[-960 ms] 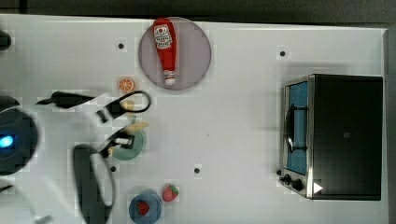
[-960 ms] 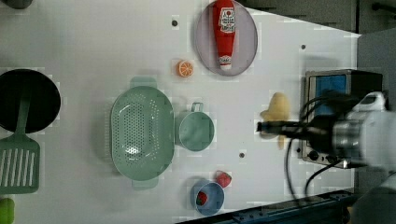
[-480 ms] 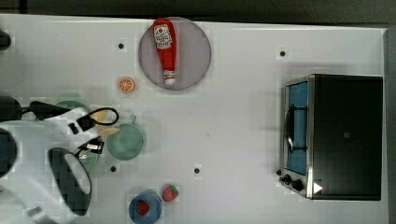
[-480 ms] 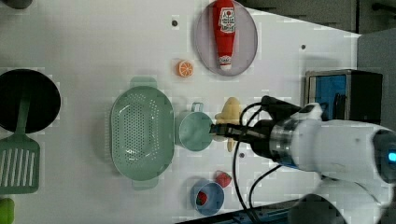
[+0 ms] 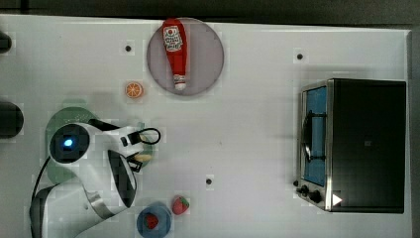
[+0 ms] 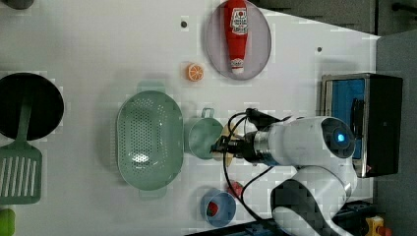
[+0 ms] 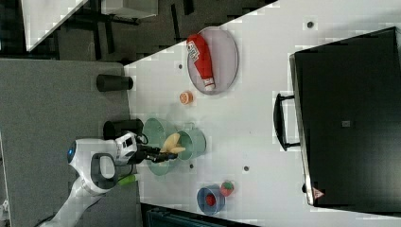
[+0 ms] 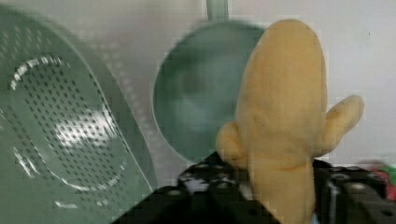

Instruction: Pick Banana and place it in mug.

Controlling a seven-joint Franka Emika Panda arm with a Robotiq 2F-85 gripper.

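**Gripper with banana at the mug rim**

Gripper [image 7: 158, 155] stands about half open yet clamped on the banana [image 7: 172, 143]; we see the black fingers [image 8: 205, 179] pinching its lower end in the wrist view, where the toy rises in front of the mug [image 8: 198, 93]. In the left view the banana [image 6: 227, 132] sits just at the right edge of the mug [image 6: 204, 138], partly over its rim, not down inside. We cannot tell whether it touches the rim. The green colander [image 6: 147, 139] lies just left of the mug in the left view. Farther off we note an orange slice [image 6: 195, 72], a ketchup bottle [image 6: 236, 32] lying on a grey plate [image 6: 258, 44], a blue bowl [image 6: 219, 209] and a toaster oven [image 5: 354, 144] at the top view's right.
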